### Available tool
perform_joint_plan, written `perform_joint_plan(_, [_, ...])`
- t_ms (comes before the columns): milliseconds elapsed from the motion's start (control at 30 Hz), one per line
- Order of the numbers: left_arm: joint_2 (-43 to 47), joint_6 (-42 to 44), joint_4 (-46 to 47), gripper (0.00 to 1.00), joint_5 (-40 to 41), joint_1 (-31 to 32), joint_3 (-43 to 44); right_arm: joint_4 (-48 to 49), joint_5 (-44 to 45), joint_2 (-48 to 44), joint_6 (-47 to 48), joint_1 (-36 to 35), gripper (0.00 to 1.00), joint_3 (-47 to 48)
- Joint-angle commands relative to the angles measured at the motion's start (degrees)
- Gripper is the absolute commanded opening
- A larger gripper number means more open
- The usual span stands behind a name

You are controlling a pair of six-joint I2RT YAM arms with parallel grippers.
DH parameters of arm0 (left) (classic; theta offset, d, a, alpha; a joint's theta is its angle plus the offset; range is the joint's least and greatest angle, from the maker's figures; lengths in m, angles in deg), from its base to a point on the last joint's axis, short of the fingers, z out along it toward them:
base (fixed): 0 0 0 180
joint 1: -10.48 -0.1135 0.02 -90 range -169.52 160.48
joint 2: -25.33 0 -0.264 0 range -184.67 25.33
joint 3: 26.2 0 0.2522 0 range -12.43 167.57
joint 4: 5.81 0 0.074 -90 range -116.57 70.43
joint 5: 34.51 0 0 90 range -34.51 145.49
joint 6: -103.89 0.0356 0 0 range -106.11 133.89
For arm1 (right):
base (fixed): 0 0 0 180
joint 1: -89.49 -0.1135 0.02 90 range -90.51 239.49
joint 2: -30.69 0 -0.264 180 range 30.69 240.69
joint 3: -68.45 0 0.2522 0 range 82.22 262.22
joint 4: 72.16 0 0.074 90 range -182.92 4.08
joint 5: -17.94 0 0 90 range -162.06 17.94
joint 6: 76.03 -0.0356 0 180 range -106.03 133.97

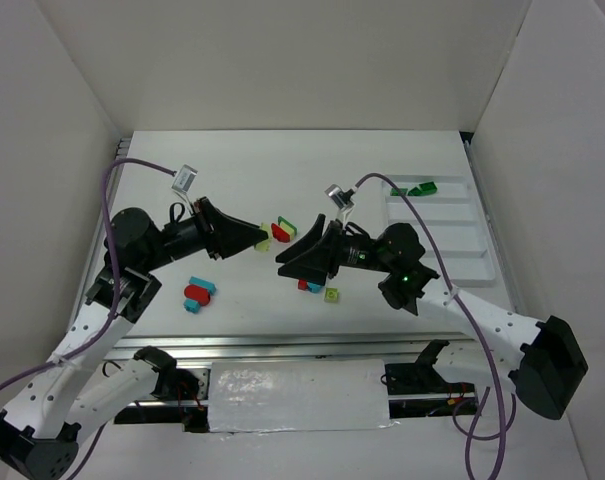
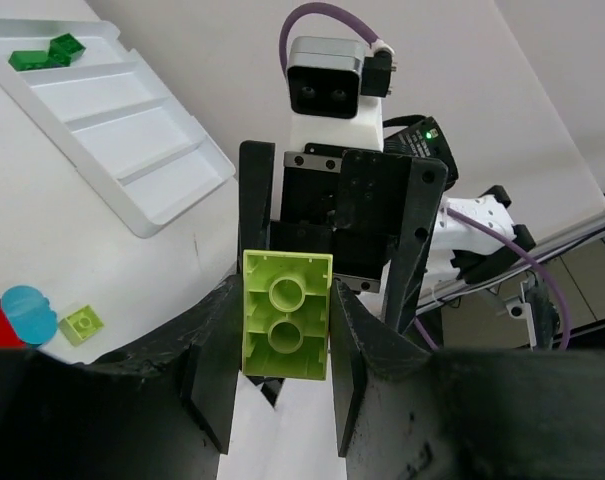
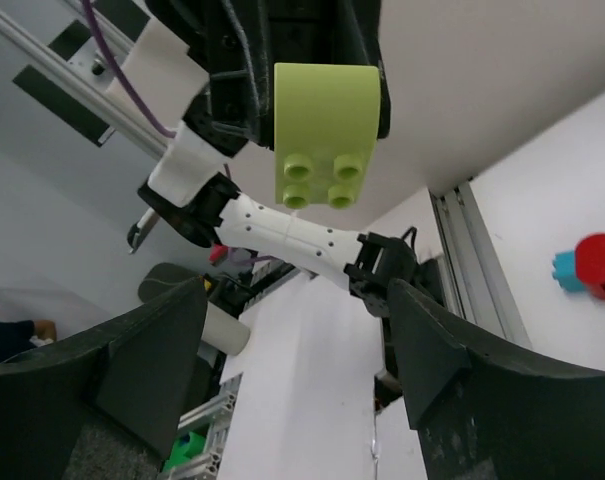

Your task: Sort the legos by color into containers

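Left gripper (image 2: pixel 285 345) around yellow-green four-stud brick (image 2: pixel 287 318)

Top cam sits high behind the arm bases and looks down on the whole table (image 1: pixel 282 170), tray (image 1: pixel 452 240) at far right. The wrist cams are super close and face each other: left one sees the right arm (image 2: pixel 362 220) and that tray, right one tilts up at the left arm (image 3: pixel 282 235). Both catch the same yellow-green brick (image 2: pixel 286 315).

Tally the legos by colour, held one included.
Dark green: 3
Yellow-green: 3
Red: 3
Cyan: 3, if the two patches flanking a red are separate
Total: 12, otherwise 11
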Motion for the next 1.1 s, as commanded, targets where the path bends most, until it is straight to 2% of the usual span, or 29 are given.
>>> perform_joint_plan(0, [1.39,-6.75,8.27,0.0,-1.28,-0.23,-0.66,9.51,3.87,0.53,-2.15,-2.32,0.79,1.99])
perform_joint_plan(33, [1.39,-7.1,8.36,0.0,-1.37,-0.23,-0.75,8.01,5.37,0.62,-1.1,-2.68,0.75,2.69])
perform_joint_plan(167, [2.36,-7.63,7.75,0.0,-0.32,-0.15,-1.45,7.99,10.82,1.5,0.76,-4.0,0.74,4.28])
perform_joint_plan(467, [2.27,-8.86,9.59,0.0,-0.93,0.12,-3.47,6.6,12.15,6.42,0.84,-5.32,0.67,9.47])
perform_joint_plan(567, [2.36,-8.43,8.45,0.0,-0.49,0.21,-3.04,7.29,11.54,7.74,0.93,-5.58,0.55,10.26])
perform_joint_plan(600, [2.36,-7.9,7.93,0.0,-0.23,0.21,-2.86,7.2,11.1,8.0,1.02,-5.67,0.45,10.43])
perform_joint_plan(700, [2.36,-6.93,6.34,0.0,0.3,0.21,-1.98,8.17,10.66,8.45,0.93,-5.76,0.29,9.82])
perform_joint_plan(767, [2.27,-6.58,5.73,0.0,0.65,0.21,-1.37,9.3,10.04,8.36,0.76,-5.67,0.27,8.94])
perform_joint_plan(833, [2.01,-5.88,4.5,0.0,1.44,0.12,-0.67,10.1,9.25,8.44,0.49,-5.67,0.0,8.33])
perform_joint_plan(900, [1.66,-4.92,2.92,0.0,1.62,0.21,0.47,8.09,9.51,7.84,1.97,-5.76,0.0,8.07])
perform_joint_plan(933, [1.57,-4.04,1.52,0.1,2.14,0.12,1.09,7.04,10.12,7.39,2.59,-5.67,0.0,7.8])
perform_joint_plan(967, [1.48,-3.16,-0.5,0.27,3.98,0.21,2.05,4.33,10.91,6.87,3.04,-5.32,0.0,7.36])
perform_joint_plan(1000, [1.48,-0.45,-2.78,0.67,5.39,0.21,3.11,3.26,11.79,5.56,4.08,-4.97,0.0,5.88])
perform_joint_plan(1033, [1.57,1.05,-8.81,0.9,7.58,0.21,5.38,2.2,12.67,4.85,4.44,-4.45,0.0,4.82])
perform_joint_plan(1067, [1.66,2.37,-11.3,0.99,12.21,0.21,6.36,0.28,14.16,4.15,4.36,-2.53,0.0,3.85])
